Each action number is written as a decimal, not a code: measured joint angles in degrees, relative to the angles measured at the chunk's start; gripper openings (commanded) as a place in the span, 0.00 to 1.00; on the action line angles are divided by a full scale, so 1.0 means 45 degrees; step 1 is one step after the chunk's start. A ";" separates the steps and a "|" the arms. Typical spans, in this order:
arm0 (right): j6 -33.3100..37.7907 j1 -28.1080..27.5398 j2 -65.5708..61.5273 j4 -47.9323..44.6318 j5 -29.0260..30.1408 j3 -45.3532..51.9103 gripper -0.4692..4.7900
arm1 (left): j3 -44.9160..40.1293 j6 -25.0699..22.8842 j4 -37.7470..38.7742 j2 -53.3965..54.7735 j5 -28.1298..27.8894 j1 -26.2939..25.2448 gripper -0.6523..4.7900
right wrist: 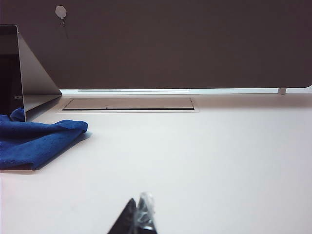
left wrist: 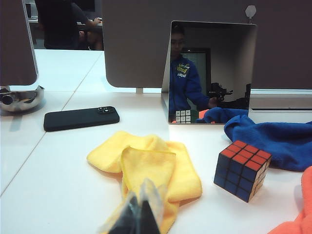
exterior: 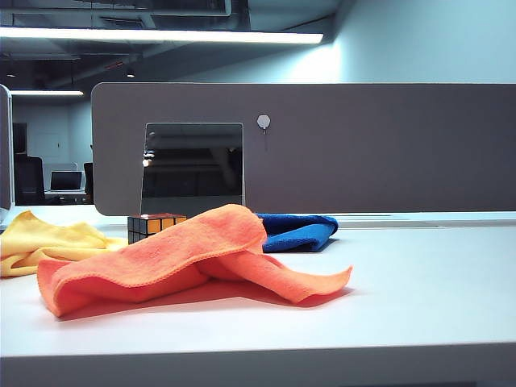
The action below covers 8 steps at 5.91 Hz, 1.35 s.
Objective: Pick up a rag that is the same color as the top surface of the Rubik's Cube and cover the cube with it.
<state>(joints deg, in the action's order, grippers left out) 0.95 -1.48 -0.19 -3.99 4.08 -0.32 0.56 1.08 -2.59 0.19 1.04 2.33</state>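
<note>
With both hands closed: three cloths, one cube.

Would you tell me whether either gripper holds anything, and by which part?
Nothing is held: the left gripper and the right gripper are both shut and empty.

fuzzy cloth rag, glossy plastic cube

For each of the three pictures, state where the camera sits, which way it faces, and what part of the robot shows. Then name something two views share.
Exterior view: low at table edge, facing the rag; no robot visible.
Left wrist view: behind the shut left gripper, facing the yellow cloth and Rubik's Cube.
Right wrist view: behind the shut right gripper, facing bare table.
All share the blue cloth.
</note>
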 measured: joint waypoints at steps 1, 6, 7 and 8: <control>0.0005 0.0000 0.0000 -0.0049 0.0000 0.0000 0.09 | 0.0000 0.0000 0.0000 0.0000 0.0000 0.0000 0.11; -0.0971 0.0000 -0.0427 0.2268 0.1598 -0.3973 0.09 | 0.0539 0.0262 -0.0869 0.0010 0.3934 0.0000 0.11; -0.1443 0.0005 -0.1205 0.3230 0.1846 -0.4998 0.09 | 0.1263 0.0248 0.0228 0.0005 0.3949 0.0000 0.11; -0.1559 0.0010 -0.3113 0.4415 0.2307 -0.6834 0.09 | 0.2521 -0.0034 0.1831 0.0010 0.3764 0.0000 0.11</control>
<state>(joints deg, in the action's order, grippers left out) -6.07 -1.43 -14.20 15.88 14.46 -31.07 11.90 0.93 5.65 0.23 17.98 2.33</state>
